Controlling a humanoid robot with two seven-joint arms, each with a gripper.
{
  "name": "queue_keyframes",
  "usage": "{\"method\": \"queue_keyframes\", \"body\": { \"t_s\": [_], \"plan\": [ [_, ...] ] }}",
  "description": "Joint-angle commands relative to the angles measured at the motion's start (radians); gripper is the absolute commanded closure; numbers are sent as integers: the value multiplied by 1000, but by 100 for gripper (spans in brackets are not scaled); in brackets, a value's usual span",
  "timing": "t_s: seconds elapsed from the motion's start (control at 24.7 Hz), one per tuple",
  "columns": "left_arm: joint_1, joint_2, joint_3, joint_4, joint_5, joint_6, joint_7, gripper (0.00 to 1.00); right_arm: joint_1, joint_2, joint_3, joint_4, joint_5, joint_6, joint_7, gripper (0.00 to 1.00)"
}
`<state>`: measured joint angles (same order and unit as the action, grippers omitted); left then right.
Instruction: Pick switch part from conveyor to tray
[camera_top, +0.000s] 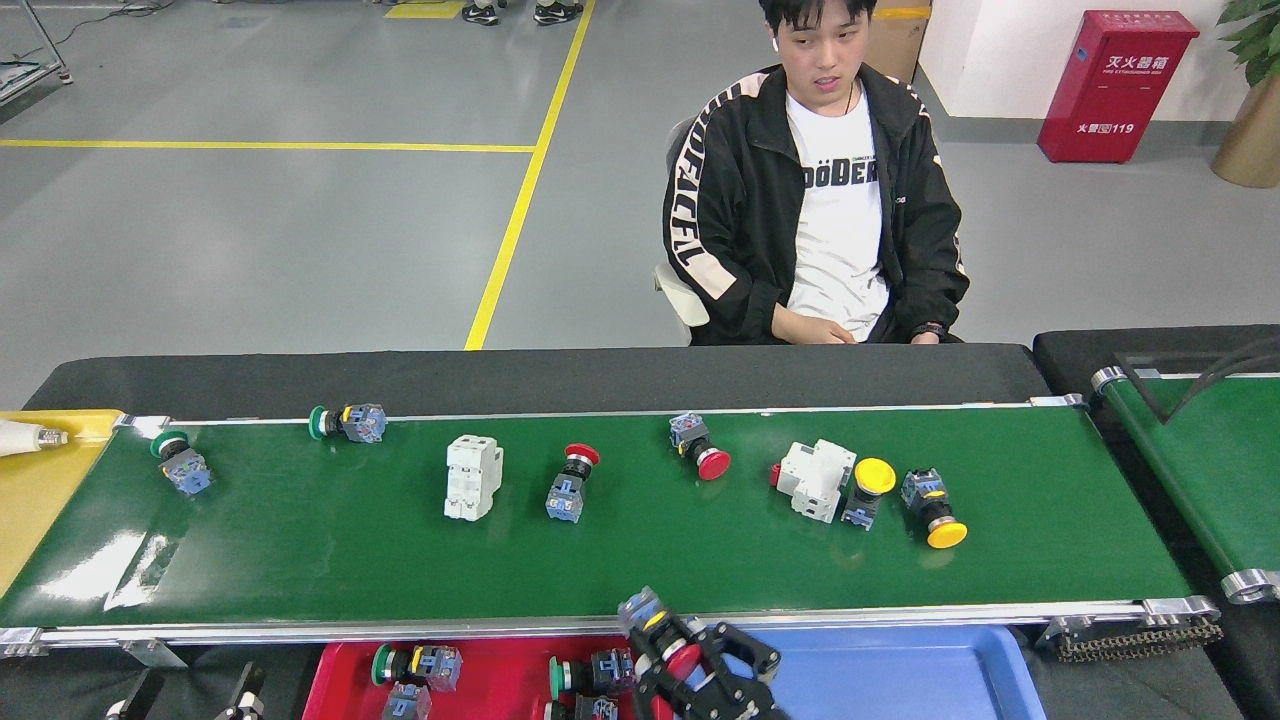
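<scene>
Right gripper (690, 668): clenched on red-capped switch part (668, 645), over the seam between trays. Red tray (340, 672), to its left: three green-capped switches. Blue tray (900, 670), to its right.

Left gripper (180, 700): wide open, empty.

Beyond the right gripper (690, 665), itself matt black plastic and metal, the conveyor (640, 560) was a glossy green belt with bright glare patches to the gripper's left, edged by silver metal rails. Directly beneath the gripper, the red tray (500, 660) and blue tray (900, 670) looked like smooth plastic. Far beyond it, the person's jacket (730, 200) was black cloth, and the floor (250, 250) smooth grey.
</scene>
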<state>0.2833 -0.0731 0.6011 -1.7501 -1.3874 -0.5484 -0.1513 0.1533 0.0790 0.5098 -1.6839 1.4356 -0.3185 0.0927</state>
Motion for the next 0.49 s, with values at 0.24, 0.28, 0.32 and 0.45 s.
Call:
{"method": "queue_keyframes", "body": {
  "t_s": [0.24,0.28,0.32,0.45],
  "plan": [
    [-87,10,-181,-8,-68,110,-19,0,-90,21,-27,-16,-3,145,4,2],
    [-110,12,-201,6,-78,123,-28,0,-124,19,-63,-16,-3,217,4,2],
    [-141,12,-216,24,-91,136,-34,0,-156,19,-105,-16,-3,291,4,2],
    [-240,10,-259,104,-159,154,-36,0,-199,1,-208,-16,-3,431,-1,2]
  ]
}}
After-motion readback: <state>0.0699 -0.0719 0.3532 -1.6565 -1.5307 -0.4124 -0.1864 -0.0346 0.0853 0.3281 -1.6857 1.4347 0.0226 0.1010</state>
